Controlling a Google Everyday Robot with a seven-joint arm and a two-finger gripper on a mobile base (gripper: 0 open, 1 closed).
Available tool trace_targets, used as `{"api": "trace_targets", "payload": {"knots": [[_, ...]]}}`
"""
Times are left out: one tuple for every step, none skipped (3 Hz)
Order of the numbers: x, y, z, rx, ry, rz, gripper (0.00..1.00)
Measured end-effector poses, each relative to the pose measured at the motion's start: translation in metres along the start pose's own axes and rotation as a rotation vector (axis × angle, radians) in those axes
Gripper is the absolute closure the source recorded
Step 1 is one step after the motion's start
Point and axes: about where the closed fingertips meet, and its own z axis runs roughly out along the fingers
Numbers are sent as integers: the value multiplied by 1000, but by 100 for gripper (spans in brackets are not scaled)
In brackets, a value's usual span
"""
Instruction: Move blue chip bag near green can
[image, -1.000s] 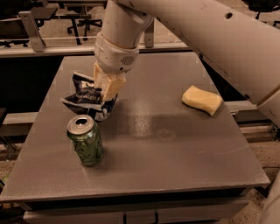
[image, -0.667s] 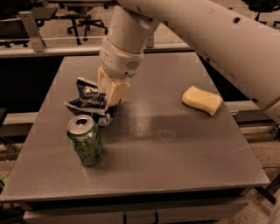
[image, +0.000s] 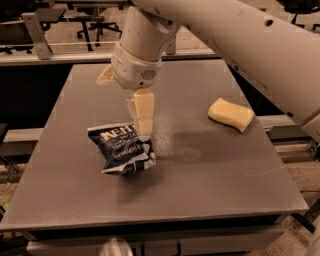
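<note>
Gripper spread wide over blue chip bag
Its lower finger is above the bag; rising shouldn't snag or drag it.

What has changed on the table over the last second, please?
The chip bag has moved forward and now lies on the table. The gripper has opened and hangs over the bag's upper right corner. The green can no longer shows at the front left, where it stood. The sponge and the table stayed put.
</note>
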Motion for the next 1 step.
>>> {"api": "trace_targets", "payload": {"knots": [[0, 0, 0, 0, 0, 0, 0]]}}
